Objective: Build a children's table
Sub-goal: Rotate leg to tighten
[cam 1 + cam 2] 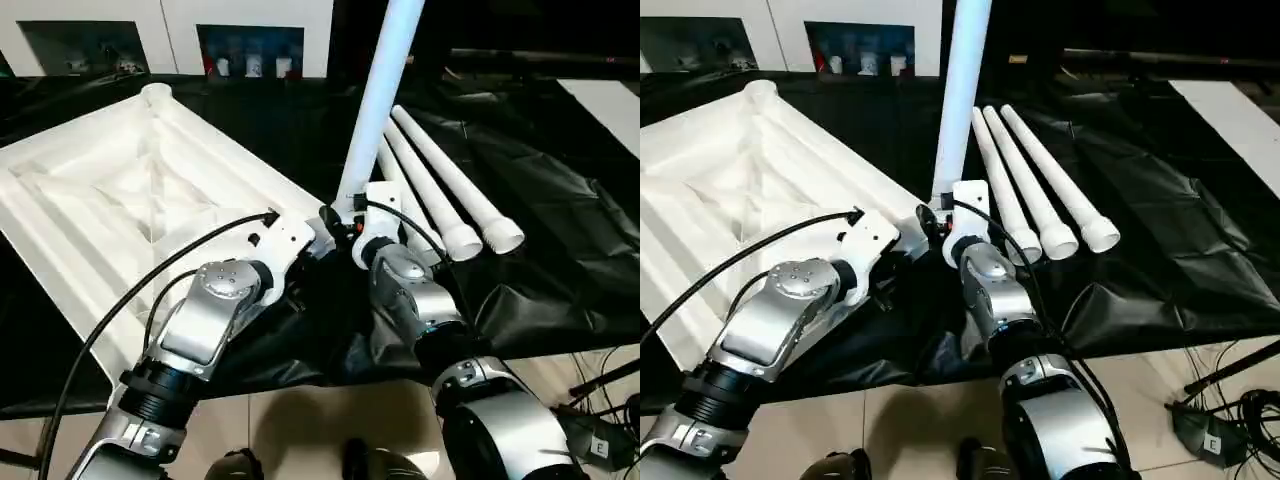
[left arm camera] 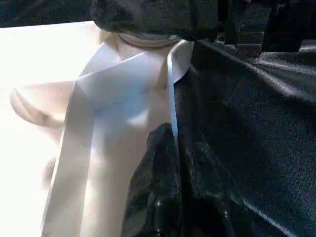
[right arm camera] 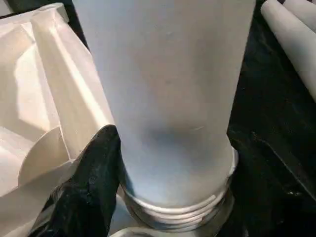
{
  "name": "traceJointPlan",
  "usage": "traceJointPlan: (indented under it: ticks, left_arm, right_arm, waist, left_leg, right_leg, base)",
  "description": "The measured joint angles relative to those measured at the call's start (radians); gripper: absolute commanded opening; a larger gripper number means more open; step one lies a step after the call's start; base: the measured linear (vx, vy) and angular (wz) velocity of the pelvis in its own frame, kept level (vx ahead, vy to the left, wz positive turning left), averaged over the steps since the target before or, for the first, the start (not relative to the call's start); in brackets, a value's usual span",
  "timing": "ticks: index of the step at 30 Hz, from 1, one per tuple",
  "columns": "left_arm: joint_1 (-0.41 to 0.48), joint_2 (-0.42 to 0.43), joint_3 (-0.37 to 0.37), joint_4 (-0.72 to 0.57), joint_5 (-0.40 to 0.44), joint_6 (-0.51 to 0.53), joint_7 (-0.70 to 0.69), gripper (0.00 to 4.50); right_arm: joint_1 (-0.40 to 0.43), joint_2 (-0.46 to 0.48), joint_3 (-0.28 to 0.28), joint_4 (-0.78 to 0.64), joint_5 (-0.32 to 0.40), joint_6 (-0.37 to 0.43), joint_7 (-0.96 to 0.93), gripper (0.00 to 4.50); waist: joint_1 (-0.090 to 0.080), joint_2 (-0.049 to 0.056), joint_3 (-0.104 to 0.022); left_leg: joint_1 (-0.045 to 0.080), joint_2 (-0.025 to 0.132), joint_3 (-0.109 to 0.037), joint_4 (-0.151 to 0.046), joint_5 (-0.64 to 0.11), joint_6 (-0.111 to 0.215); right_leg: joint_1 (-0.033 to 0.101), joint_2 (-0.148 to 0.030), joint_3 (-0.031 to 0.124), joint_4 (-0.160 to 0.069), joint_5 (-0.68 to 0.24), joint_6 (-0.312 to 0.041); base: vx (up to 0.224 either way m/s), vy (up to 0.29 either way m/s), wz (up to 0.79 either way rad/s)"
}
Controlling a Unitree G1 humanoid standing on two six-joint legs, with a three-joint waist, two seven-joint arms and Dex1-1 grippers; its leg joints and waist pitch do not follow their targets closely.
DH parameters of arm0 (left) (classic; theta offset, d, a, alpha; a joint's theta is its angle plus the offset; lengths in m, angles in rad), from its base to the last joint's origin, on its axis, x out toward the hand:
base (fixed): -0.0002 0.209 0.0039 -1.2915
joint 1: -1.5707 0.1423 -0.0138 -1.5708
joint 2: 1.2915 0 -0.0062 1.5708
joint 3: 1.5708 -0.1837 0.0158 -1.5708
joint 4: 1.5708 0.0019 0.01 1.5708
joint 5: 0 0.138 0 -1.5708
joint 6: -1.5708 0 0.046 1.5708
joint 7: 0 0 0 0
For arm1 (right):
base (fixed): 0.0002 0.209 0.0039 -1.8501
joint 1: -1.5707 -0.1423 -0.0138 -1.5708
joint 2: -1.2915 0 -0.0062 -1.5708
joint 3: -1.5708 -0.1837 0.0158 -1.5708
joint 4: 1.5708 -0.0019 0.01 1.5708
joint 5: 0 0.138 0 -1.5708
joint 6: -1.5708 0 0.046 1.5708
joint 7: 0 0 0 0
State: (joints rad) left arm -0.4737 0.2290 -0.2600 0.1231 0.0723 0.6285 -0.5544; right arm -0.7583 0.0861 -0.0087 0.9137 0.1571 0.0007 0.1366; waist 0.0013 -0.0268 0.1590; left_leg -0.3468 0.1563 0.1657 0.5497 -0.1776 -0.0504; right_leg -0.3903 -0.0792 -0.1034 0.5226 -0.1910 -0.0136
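Right gripper (image 3: 168, 163) jaws clamp the upright leg (image 1: 378, 105) over the tabletop (image 1: 110, 200) corner socket (image 3: 177, 217); keep it plumb while threading, left gripper (image 1: 300, 240) jaws pinched shut bracing the edge.

It looks like a lab or test room: black crinkled plastic sheeting (image 1: 560, 220) covers the work surface, white wall cabinets (image 1: 180, 30) behind, loose black cables (image 1: 1230, 400) on beige floor tiles (image 1: 920, 420).
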Motion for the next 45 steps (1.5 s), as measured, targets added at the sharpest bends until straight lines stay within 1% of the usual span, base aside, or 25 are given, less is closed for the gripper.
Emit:
traceJointPlan:
  ticks: [1, 2, 3, 4, 5, 6, 7, 8, 9, 10, 11, 12, 13, 14, 17, 18, 21, 23, 25, 26, 27, 30, 33, 37, 45]
  left_arm:
    - [0.000, 0.000, 0.001, 0.000, 0.000, -0.002, 0.000, 0.00]
    - [0.000, 0.000, 0.001, -0.001, 0.000, -0.004, 0.000, 0.00]
    - [0.000, 0.000, 0.003, -0.002, 0.000, -0.006, 0.000, 0.00]
    - [0.000, 0.001, 0.005, -0.002, 0.000, -0.008, 0.000, 0.00]
    - [-0.001, 0.000, 0.005, -0.003, -0.001, -0.011, -0.002, 0.00]
    - [-0.001, 0.002, 0.004, -0.008, -0.001, -0.016, -0.007, 0.00]
    - [-0.001, 0.003, 0.004, -0.012, -0.001, -0.018, -0.009, 0.00]
    - [-0.001, 0.005, 0.004, -0.015, -0.001, -0.020, -0.010, 0.00]
    - [-0.001, 0.006, 0.003, -0.023, -0.001, -0.022, -0.018, 0.00]
    - [-0.001, 0.010, -0.001, -0.030, -0.001, -0.022, -0.025, 0.00]
    - [-0.001, 0.013, -0.004, -0.037, -0.002, -0.020, -0.032, 0.00]
    - [0.000, 0.020, -0.007, -0.044, -0.002, -0.019, -0.039, 0.00]
    - [0.004, 0.024, -0.010, -0.052, -0.005, -0.019, -0.045, 0.00]
    - [0.010, 0.032, -0.013, -0.065, -0.011, -0.019, -0.053, 0.00]
    - [0.030, 0.066, -0.015, -0.106, -0.032, -0.026, -0.100, 0.00]
    - [0.036, 0.084, -0.017, -0.117, -0.040, -0.037, -0.127, 0.00]
    - [0.051, 0.125, -0.016, -0.144, -0.059, -0.066, -0.180, 0.00]
    - [0.058, 0.143, -0.014, -0.156, -0.068, -0.079, -0.208, 0.00]
    - [0.066, 0.160, -0.014, -0.168, -0.074, -0.096, -0.232, 0.00]
    - [0.069, 0.172, -0.012, -0.177, -0.077, -0.105, -0.246, 0.00]
    - [0.071, 0.188, -0.011, -0.186, -0.080, -0.118, -0.268, 0.00]
    - [0.085, 0.232, -0.002, -0.198, -0.113, -0.143, -0.330, 0.00]
    - [0.097, 0.265, 0.001, -0.203, -0.128, -0.167, -0.379, 0.00]
    - [0.119, 0.300, -0.003, -0.207, -0.157, -0.200, -0.463, 0.00]
    - [0.119, 0.314, -0.013, -0.206, -0.158, -0.212, -0.496, 0.00]
  right_arm:
    - [-0.002, 0.000, -0.002, 0.005, 0.000, -0.007, 0.005, 3.07]
    - [-0.003, -0.001, -0.002, 0.006, 0.000, -0.012, 0.007, 3.28]
    - [-0.007, -0.002, -0.003, 0.010, -0.001, -0.014, 0.011, 3.42]
    - [-0.010, -0.003, -0.005, 0.011, -0.001, -0.015, 0.018, 3.42]
    - [-0.013, -0.003, -0.014, 0.018, 0.003, -0.012, 0.025, 3.42]
    - [-0.011, -0.004, -0.023, 0.023, 0.004, -0.018, 0.029, 3.51]
    - [-0.011, -0.007, -0.024, 0.022, 0.004, -0.025, 0.037, 3.69]
    - [-0.012, -0.009, -0.024, 0.022, 0.004, -0.029, 0.047, 3.69]
    - [-0.012, -0.012, -0.024, 0.022, 0.003, -0.031, 0.056, 3.90]
    - [-0.010, -0.016, -0.023, 0.022, 0.003, -0.031, 0.064, 3.90]
    - [-0.004, -0.021, -0.023, 0.021, 0.003, -0.029, 0.070, 3.94]
    - [0.009, -0.029, -0.021, 0.000, 0.003, -0.029, 0.079, 4.19]
    - [0.016, -0.032, -0.019, -0.012, 0.002, -0.028, 0.088, 4.19]
    - [0.038, -0.044, -0.004, -0.052, 0.001, -0.016, 0.105, 4.32]
    - [0.101, -0.089, 0.030, -0.174, -0.002, 0.026, 0.178, 4.32]
    - [0.139, -0.117, 0.054, -0.256, -0.002, 0.057, 0.227, 4.32]
    - [0.199, -0.192, 0.087, -0.403, 0.005, 0.116, 0.333, 4.32]
    - [0.223, -0.234, 0.100, -0.457, 0.008, 0.134, 0.389, 4.32]
    - [0.244, -0.275, 0.123, -0.505, 0.011, 0.146, 0.448, 4.32]
    - [0.255, -0.293, 0.133, -0.525, 0.011, 0.150, 0.478, 4.32]
    - [0.268, -0.326, 0.155, -0.556, 0.011, 0.152, 0.524, 4.32]
    - [0.303, -0.397, 0.177, -0.630, 0.032, 0.178, 0.623, 4.32]
    - [0.334, -0.433, 0.187, -0.668, 0.034, 0.207, 0.684, 4.32]
    - [0.356, -0.456, 0.200, -0.700, 0.045, 0.218, 0.745, 4.32]
    - [0.354, -0.457, 0.211, -0.711, 0.064, 0.232, 0.770, 4.32]
  waist:
    - [0.000, 0.001, 0.001]
    - [0.000, 0.001, 0.003]
    - [0.000, 0.004, 0.005]
    - [0.000, 0.004, 0.006]
    - [0.005, 0.004, 0.007]
    - [0.008, -0.001, 0.009]
    - [0.011, -0.006, 0.011]
    - [0.017, -0.007, 0.012]
    - [0.033, -0.005, 0.015]
    - [0.038, -0.004, 0.015]
    - [0.039, -0.004, 0.015]
    - [0.039, -0.004, 0.015]
    - [0.038, -0.004, 0.016]
    - [0.037, -0.004, 0.016]
    - [0.042, -0.004, 0.016]
    - [0.044, -0.005, 0.017]
    - [0.048, -0.007, 0.017]
    - [0.049, -0.007, 0.017]
    - [0.054, -0.007, 0.017]
    - [0.056, -0.006, 0.016]
    - [0.058, -0.006, 0.016]
    - [0.057, -0.006, 0.016]
    - [0.054, -0.006, 0.016]
    - [0.053, -0.006, 0.016]
    - [0.049, -0.007, 0.017]
  left_leg:
    - [0.000, 0.000, 0.000, -0.002, 0.000, 0.000]
    - [0.000, 0.001, -0.001, -0.004, 0.000, 0.000]
    - [0.000, 0.001, -0.001, -0.009, 0.000, 0.000]
    - [-0.001, 0.002, -0.001, -0.015, 0.000, 0.000]
    - [-0.002, 0.002, 0.002, -0.025, 0.000, 0.000]
    - [-0.002, 0.000, 0.008, -0.030, 0.000, 0.000]
    - [0.000, -0.003, 0.012, -0.032, -0.001, -0.001]
    - [0.000, -0.004, 0.012, -0.032, -0.008, -0.002]
    - [-0.009, -0.005, 0.007, -0.032, -0.008, -0.001]
    - [-0.012, -0.004, 0.001, -0.031, -0.003, 0.002]
    - [-0.008, -0.001, 0.002, -0.030, 0.002, -0.001]
    - [-0.009, 0.000, 0.007, -0.026, 0.008, -0.003]
    - [-0.008, -0.001, 0.013, -0.024, 0.011, -0.001]
    - [-0.008, -0.001, 0.017, -0.021, 0.012, -0.001]
    - [-0.009, -0.001, 0.021, -0.021, 0.012, -0.001]
    - [-0.010, -0.001, 0.024, -0.020, 0.012, -0.001]
    - [-0.011, -0.001, 0.037, -0.019, 0.013, -0.001]
    - [-0.012, -0.001, 0.040, -0.019, 0.013, -0.001]
    - [-0.013, 0.004, 0.040, -0.020, 0.016, 0.004]
    - [-0.017, 0.010, 0.040, -0.018, 0.017, 0.006]
    - [-0.022, 0.012, 0.039, -0.017, 0.017, 0.005]
    - [-0.032, 0.013, 0.039, -0.012, 0.014, 0.011]
    - [-0.038, 0.017, 0.036, -0.001, 0.009, 0.018]
    - [-0.037, 0.018, 0.036, 0.004, 0.009, 0.018]
    - [-0.038, 0.017, 0.038, 0.012, 0.010, 0.013]
  right_leg:
    - [0.000, 0.000, -0.002, 0.000, -0.001, -0.001]
    - [0.000, -0.001, -0.005, 0.000, -0.004, -0.001]
    - [0.001, -0.004, -0.013, 0.000, -0.013, -0.002]
    - [0.004, -0.006, -0.017, 0.002, -0.023, -0.002]
    - [0.001, -0.006, -0.015, 0.010, -0.038, -0.007]
    - [-0.009, -0.007, -0.005, 0.023, -0.051, -0.008]
    - [-0.020, -0.007, 0.002, 0.024, -0.051, -0.008]
    - [-0.023, -0.009, 0.001, 0.024, -0.051, -0.008]
    - [-0.018, -0.010, -0.002, 0.024, -0.050, -0.007]
    - [-0.018, -0.009, -0.007, 0.024, -0.050, -0.007]
    - [-0.019, -0.008, -0.009, 0.023, -0.047, -0.011]
    - [-0.019, -0.008, -0.006, 0.024, -0.031, -0.021]
    - [-0.019, -0.008, 0.001, 0.025, -0.015, -0.030]
    - [-0.019, -0.009, 0.005, 0.026, -0.006, -0.031]
    - [-0.020, -0.010, 0.010, 0.031, -0.004, -0.031]
    - [-0.022, -0.011, 0.013, 0.036, 0.001, -0.030]
    - [-0.026, -0.010, 0.031, 0.043, 0.030, -0.012]
    - [-0.030, -0.009, 0.038, 0.054, 0.031, -0.010]
    - [-0.031, -0.006, 0.037, 0.057, 0.024, -0.004]
    - [-0.033, 0.000, 0.037, 0.057, 0.021, -0.007]
    - [-0.037, 0.003, 0.037, 0.057, 0.019, -0.009]
    - [-0.050, 0.004, 0.038, 0.068, 0.014, -0.017]
    - [-0.052, 0.007, 0.037, 0.074, 0.011, -0.019]
    - [-0.050, 0.007, 0.037, 0.075, 0.012, -0.019]
    - [-0.045, 0.004, 0.041, 0.076, 0.013, -0.019]
  base:
    - [0.000, 0.000, 0.00]
    - [0.000, 0.000, 0.00]
    - [0.000, 0.000, 0.00]
    - [0.000, 0.000, 0.00]
    - [0.000, 0.000, 0.00]
    - [0.008, -0.056, 0.15]
    - [0.014, -0.065, 0.14]
    - [0.014, -0.065, 0.14]
    - [0.066, -0.022, -0.12]
    - [0.086, 0.008, -0.16]
    - [0.086, 0.008, -0.16]
    - [0.000, 0.000, 0.00]
    - [0.000, 0.000, 0.00]
    - [0.000, 0.000, 0.00]
    - [0.042, -0.003, 0.08]
    - [0.067, -0.013, 0.10]
    - [0.072, -0.026, 0.13]
    - [0.083, -0.043, 0.16]
    - [0.044, -0.022, 0.07]
    - [0.091, -0.038, 0.04]
    - [0.081, -0.030, 0.00]
    - [0.053, -0.020, 0.00]
    - [0.000, 0.000, 0.00]
    - [0.000, 0.000, 0.00]
    - [0.000, 0.000, 0.00]
